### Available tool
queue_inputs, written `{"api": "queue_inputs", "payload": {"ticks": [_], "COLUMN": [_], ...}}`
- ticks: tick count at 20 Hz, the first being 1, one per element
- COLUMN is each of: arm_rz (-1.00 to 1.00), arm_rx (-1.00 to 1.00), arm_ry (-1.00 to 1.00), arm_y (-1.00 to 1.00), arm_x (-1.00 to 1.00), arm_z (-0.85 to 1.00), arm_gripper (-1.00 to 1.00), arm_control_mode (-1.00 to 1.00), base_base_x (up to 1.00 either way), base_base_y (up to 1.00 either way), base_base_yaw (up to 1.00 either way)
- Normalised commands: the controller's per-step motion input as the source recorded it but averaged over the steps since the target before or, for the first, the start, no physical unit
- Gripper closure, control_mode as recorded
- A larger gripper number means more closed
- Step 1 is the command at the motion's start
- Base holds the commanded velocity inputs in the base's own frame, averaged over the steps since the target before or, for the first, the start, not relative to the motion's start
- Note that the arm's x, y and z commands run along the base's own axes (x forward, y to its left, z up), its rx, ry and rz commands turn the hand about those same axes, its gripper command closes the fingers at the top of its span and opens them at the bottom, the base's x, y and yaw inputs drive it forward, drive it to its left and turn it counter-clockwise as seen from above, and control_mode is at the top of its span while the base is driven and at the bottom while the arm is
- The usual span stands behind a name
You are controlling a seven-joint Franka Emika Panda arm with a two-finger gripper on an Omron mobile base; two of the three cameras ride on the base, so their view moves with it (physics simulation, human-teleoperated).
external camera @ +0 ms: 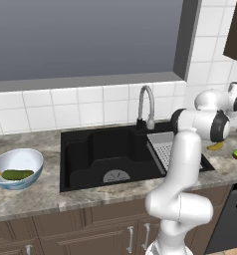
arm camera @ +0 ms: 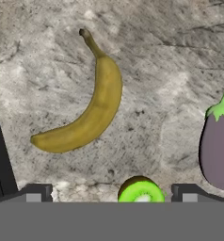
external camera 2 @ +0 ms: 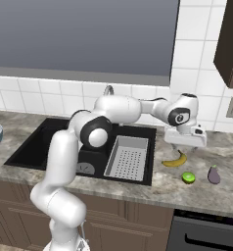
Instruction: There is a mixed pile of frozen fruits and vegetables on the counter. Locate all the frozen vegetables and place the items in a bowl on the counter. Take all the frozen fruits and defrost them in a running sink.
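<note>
**Stone, ceramic and chrome at the sink**

The counter [arm camera: 147, 61] looks like speckled grey-brown granite, mottled and dull. The bowl [external camera: 26, 162] is glossy pale ceramic. The sink [external camera: 90, 149] is matt black, its tray [external camera 2: 127, 158] perforated grey metal, its faucet [external camera: 146, 102] shiny chrome. The banana [arm camera: 92, 108] has smooth yellow skin, and the eggplant [arm camera: 217, 150] has smooth purple skin. The cabinets [external camera: 65, 234] look wooden; the wall tiles [external camera: 70, 109] are glossy white.

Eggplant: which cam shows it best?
Right base view: the whole eggplant lies in the open on the counter, right of the kiwi. The hand view is closer, but the frame edge crops the eggplant. In the left base view I can't make it out.
</note>
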Motion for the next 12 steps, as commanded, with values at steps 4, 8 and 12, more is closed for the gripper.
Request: {"api": "queue_inputs", "payload": {"ticks": [4,8,12], "arm_rz": [0.00,0.00,0.00], "arm_rx": [0.00,0.00,0.00], "arm_ry": [0.00,0.00,0.00], "arm_y": [-0.25,-0.24,-0.23], "arm_x": [0.00,0.00,0.00], "arm_z": [-0.10,-0.08,-0.06], "arm_gripper": [-1.00,-1.00,-1.00], "arm_control_mode": [-1.00,-1.00,-1.00], "base_base_x": [0.00,0.00,0.00], "base_base_y": [0.00,0.00,0.00], "base_base_yaw": [0.00,0.00,0.00]}}
